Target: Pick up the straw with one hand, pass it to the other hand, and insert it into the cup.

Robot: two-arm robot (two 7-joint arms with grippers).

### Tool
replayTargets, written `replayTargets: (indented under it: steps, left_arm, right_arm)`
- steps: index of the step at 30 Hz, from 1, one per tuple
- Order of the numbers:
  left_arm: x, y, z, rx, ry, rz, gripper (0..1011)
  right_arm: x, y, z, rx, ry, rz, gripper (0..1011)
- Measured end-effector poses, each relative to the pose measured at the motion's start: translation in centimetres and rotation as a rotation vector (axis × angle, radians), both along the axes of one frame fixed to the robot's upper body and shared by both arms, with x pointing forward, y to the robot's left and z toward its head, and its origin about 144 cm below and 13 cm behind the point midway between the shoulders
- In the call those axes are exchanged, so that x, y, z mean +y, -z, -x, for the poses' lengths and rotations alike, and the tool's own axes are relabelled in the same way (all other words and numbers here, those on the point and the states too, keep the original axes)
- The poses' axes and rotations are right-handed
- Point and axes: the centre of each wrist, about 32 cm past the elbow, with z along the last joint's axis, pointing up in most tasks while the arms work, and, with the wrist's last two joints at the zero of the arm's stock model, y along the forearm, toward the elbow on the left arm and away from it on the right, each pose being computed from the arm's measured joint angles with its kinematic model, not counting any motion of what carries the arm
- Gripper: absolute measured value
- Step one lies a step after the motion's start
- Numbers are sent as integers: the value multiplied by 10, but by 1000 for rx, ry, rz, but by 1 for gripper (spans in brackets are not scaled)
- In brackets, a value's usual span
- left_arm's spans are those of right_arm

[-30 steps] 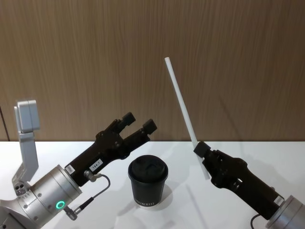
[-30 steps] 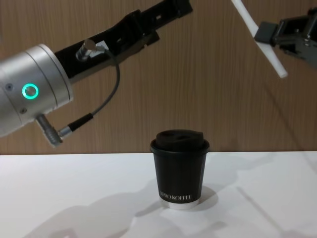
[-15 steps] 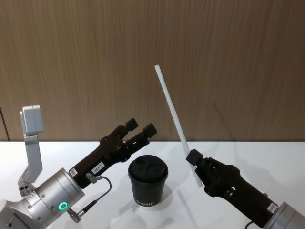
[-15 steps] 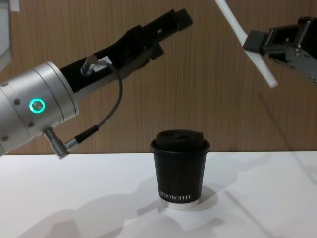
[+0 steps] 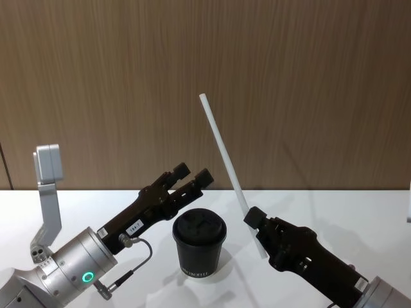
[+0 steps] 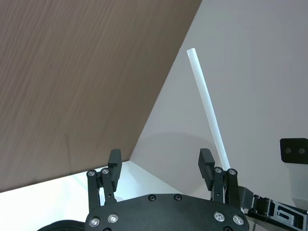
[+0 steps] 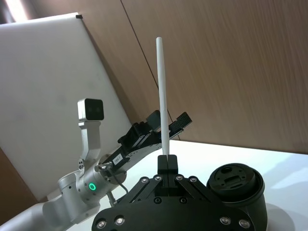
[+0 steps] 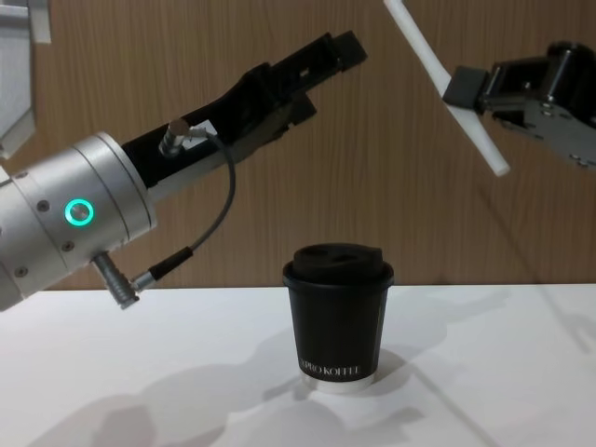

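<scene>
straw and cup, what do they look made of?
Straw: matte white, rigid, straight, pinched by the right gripper; paper or plastic, can't tell. Cup: likely paper, matte black printed wall, white base rim; domed lid looks moulded plastic. Left gripper open, raised left of straw.

Left arm: long slim black gripper [image 5: 193,172] raised at left, angled far-right, 2 fingers parted. Right arm: dark grey-black gripper [image 5: 252,218] raised at right, fingers clamped on thin white straw [image 5: 221,144].

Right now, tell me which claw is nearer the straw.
Right. The right claw is shut on the straw near its lower end. The left claw is open, off to the straw's left, not touching it.
</scene>
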Motion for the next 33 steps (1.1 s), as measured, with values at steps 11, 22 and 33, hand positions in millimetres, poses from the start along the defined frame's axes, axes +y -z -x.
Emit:
replayTargets:
  steps: [11,22,33]
  left_arm:
    - [0,2,-3,-4,23,6,1003]
    - [0,-1,-4,-24,45,19,1003]
    - [-4,-8,-7,-56,88,36,1003]
  right_arm:
    - [1,1,0,2,-6,2,4]
    - [2,1,1,3,-8,2,4]
    - [2,1,1,4,-9,3,4]
